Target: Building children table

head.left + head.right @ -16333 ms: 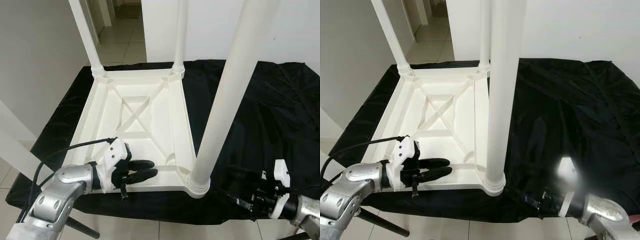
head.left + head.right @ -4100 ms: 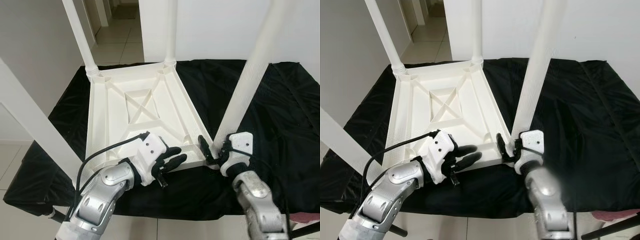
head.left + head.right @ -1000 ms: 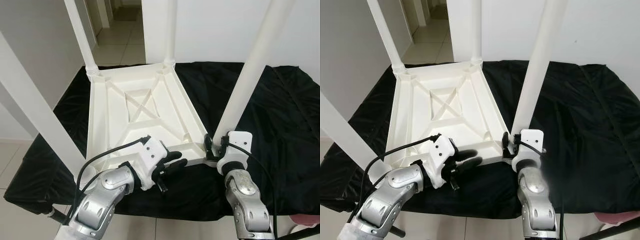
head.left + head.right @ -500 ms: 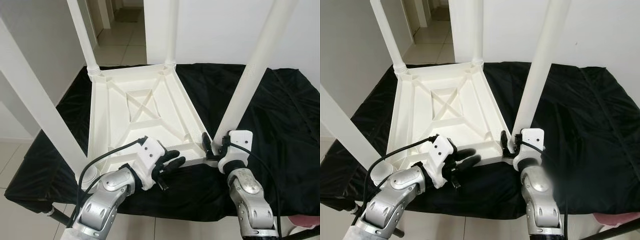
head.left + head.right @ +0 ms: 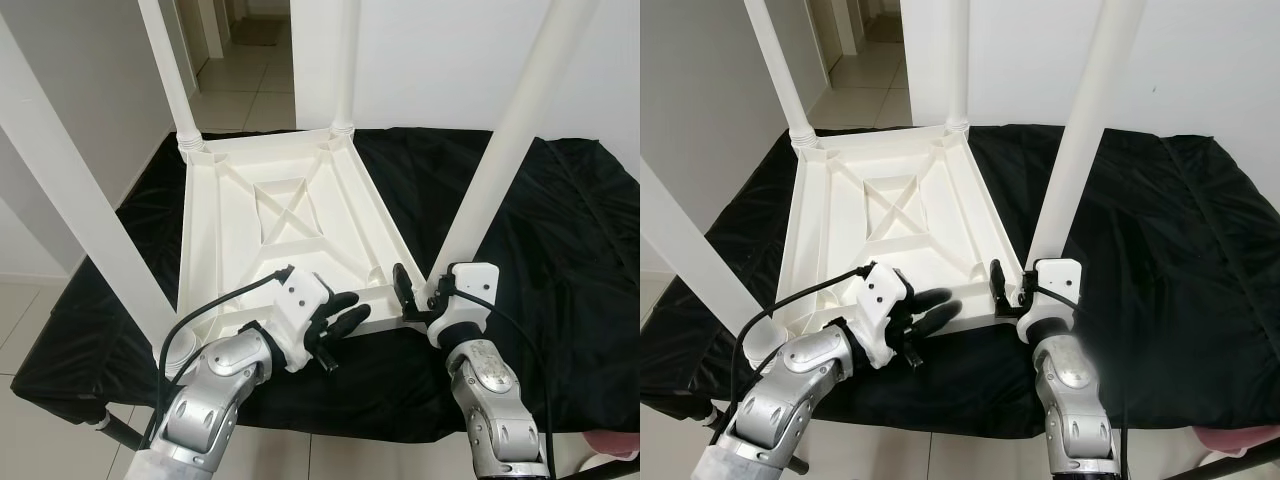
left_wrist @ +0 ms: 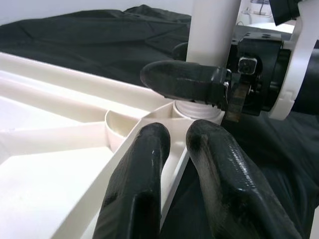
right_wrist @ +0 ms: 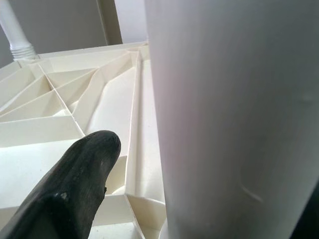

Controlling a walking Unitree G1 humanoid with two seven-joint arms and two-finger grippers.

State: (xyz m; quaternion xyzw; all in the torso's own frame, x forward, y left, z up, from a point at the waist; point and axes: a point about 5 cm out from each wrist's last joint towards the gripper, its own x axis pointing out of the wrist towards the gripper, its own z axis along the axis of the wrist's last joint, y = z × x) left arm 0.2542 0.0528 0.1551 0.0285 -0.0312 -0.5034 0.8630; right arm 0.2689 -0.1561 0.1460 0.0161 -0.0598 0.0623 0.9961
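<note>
In the left eye view, the children table (image 5: pixel 275 235) lies upside down on a table covered with a black cloth (image 5: pixel 560 230), its white plastic underside ribbed with a crossed brace in the middle and four smooth round legs rising from its corners. The near-right leg (image 5: pixel 490 190) stands in its corner socket, and the right gripper (image 5: pixel 418 298) sits at that leg's base with its fingers spread on either side of it, not pressed tight. The left gripper (image 5: pixel 340 318) rests on the near rim of the children table, beside that same corner, its two black fingers close together with only a narrow gap. The near-left leg (image 5: pixel 80 210) stands at the cloth's near-left edge; right of the children table the glossy, wrinkled cloth lies bare up to a white wall, and beyond its far legs a tiled floor (image 5: pixel 235 95) runs off. In the left wrist view, the left gripper's rounded matte fingers (image 6: pixel 139 189) lie over the rim next to the corner socket, with one right-gripper finger (image 6: pixel 182 79) crossing in front of the leg's base. In the right wrist view, one black finger (image 7: pixel 70 184) hangs over the ribbed underside just beside the smooth white leg (image 7: pixel 224 114).
</note>
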